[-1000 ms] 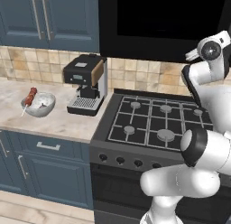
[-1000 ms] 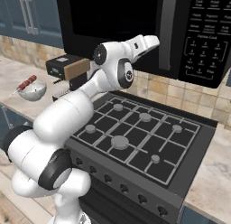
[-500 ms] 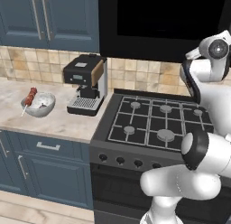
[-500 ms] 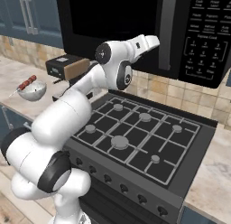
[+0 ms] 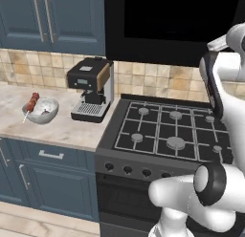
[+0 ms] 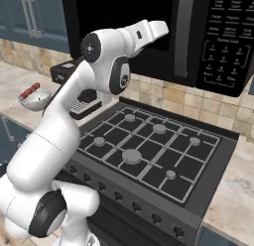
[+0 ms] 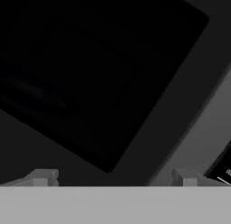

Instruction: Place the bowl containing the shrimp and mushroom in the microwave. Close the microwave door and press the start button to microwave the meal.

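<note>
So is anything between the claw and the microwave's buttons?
Only the upright grey handle. It runs down the door between the open claw, up at the dark window, and the button panel to the right.

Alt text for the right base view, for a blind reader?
A white robot arm reaches up toward the closed black microwave above a gas stove. At left on the counter stand a coffee machine and a grey bowl holding a meat skewer.

We see the microwave point(image 6: 149, 31) cut off by the top edge in both base views. Its window point(image 7: 90, 74) is too dark for us to make out anything inside. The keypad point(image 6: 229, 36) lettering is too small to read.
</note>
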Tool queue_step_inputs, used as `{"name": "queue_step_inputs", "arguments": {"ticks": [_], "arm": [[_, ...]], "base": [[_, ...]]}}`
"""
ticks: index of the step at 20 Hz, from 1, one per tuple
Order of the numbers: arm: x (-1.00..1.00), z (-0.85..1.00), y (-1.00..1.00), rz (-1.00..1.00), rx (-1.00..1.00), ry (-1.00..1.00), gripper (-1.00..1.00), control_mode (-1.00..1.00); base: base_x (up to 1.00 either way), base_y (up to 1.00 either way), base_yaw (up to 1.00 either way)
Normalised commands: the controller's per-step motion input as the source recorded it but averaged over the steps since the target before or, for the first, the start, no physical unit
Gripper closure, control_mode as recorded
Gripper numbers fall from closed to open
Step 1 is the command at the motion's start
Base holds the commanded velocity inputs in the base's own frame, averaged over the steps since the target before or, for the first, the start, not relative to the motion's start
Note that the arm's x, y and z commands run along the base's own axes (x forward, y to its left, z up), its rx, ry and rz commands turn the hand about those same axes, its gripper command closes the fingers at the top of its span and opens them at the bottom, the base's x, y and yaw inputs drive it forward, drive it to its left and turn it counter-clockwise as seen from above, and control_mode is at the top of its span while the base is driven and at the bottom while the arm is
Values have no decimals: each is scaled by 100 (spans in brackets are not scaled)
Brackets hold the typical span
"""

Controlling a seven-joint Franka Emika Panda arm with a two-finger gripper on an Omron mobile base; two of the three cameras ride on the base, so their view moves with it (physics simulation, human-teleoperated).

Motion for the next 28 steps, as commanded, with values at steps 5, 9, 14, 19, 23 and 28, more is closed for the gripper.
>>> {"name": "queue_step_inputs", "arguments": {"ticks": [5,9,14,19,23,28], "arm": [[-100,1,5,-9,15,-9,-100,-100],[-83,0,-35,-7,39,0,-100,-100],[-80,-11,-62,2,60,-5,-100,-100],[-26,-18,-22,-7,69,-14,-100,-100],[-21,-25,6,-3,29,-27,-100,-100],[-1,-29,3,-9,26,-14,100,-100]], "base": [[0,0,0],[0,0,0],[0,0,0],[0,0,0],[0,0,0],[0,0,0]]}}
